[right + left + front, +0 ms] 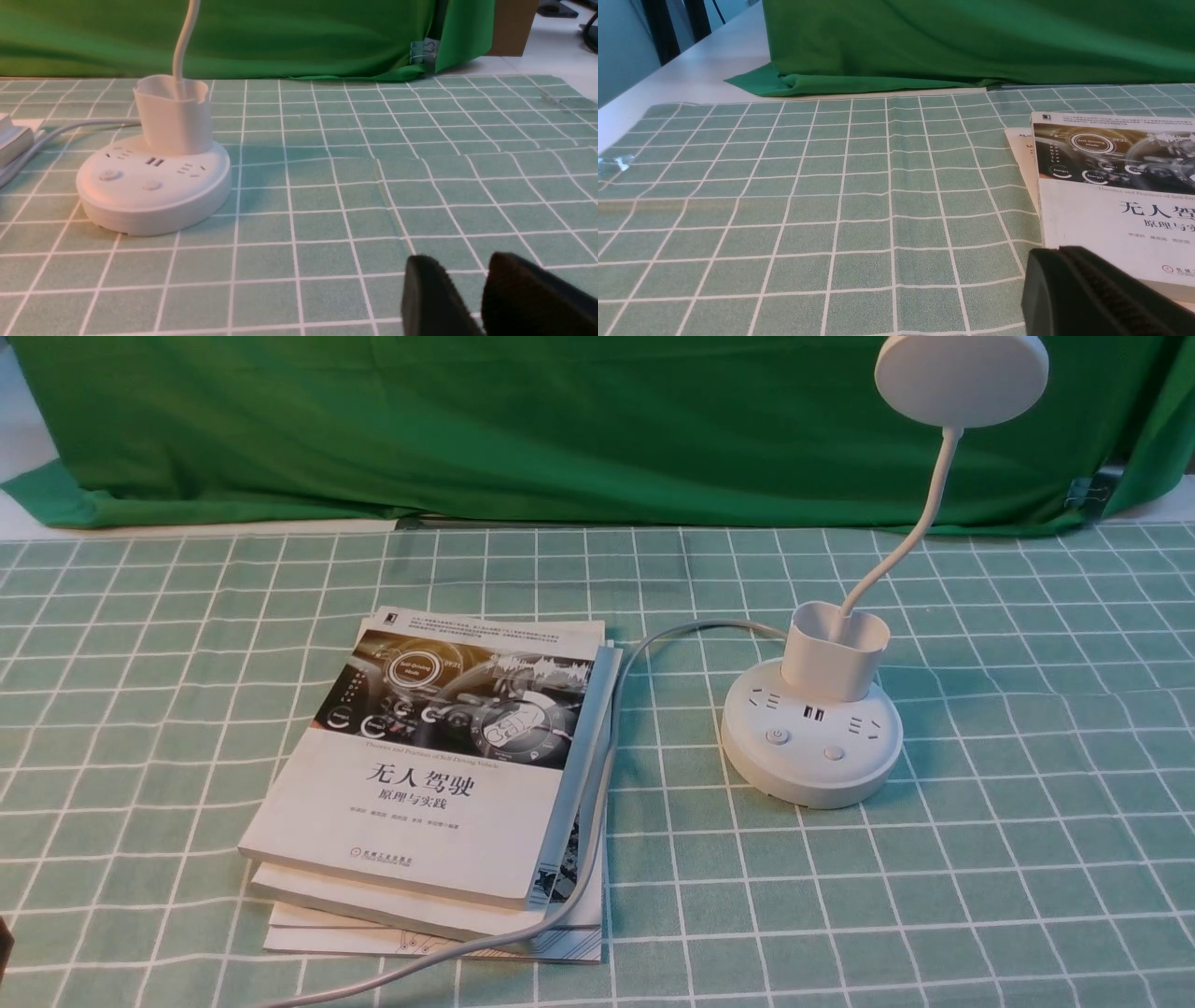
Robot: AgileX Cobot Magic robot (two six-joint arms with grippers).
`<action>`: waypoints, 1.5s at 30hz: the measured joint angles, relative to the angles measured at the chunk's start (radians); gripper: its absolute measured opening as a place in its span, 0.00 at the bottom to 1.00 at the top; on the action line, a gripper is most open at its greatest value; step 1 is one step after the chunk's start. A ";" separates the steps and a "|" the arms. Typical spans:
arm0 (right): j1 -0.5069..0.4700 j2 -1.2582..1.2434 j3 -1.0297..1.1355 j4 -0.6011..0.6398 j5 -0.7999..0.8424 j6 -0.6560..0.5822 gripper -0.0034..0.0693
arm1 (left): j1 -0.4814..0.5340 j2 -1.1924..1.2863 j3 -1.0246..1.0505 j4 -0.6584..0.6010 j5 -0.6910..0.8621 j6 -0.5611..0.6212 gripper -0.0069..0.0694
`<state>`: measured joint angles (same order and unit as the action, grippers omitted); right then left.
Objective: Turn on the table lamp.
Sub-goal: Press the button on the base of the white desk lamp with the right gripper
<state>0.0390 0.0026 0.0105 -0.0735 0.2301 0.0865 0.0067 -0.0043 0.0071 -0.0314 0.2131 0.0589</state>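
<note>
Front view: table lamp (810,737) looks unlit, button (777,736) not yet pressed; right gripper (476,298) parted, empty; left gripper (1064,266) shut, empty.

a stack of books (439,784) lies on a green checked tablecloth (140,709) over the white bench (691,70). behind hangs a green cloth backdrop (560,420), a binder clip (419,50) on its edge.

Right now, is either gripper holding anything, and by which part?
Nothing held: right gripper open, left gripper shut and empty; neither touches the lamp.
</note>
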 joint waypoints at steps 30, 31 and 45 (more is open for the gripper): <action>0.000 0.000 0.000 0.110 -0.011 0.972 0.38 | 0.000 0.000 0.000 0.000 0.000 0.000 0.12; 0.000 0.000 0.000 0.110 -0.011 0.949 0.38 | 0.000 0.000 0.000 0.000 0.000 0.000 0.12; 0.000 0.024 -0.032 0.110 -0.071 0.629 0.11 | 0.000 0.000 0.000 0.000 0.000 0.000 0.12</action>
<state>0.0390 0.0268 -0.0210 0.0369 0.1588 0.7151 0.0067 -0.0043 0.0071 -0.0314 0.2131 0.0589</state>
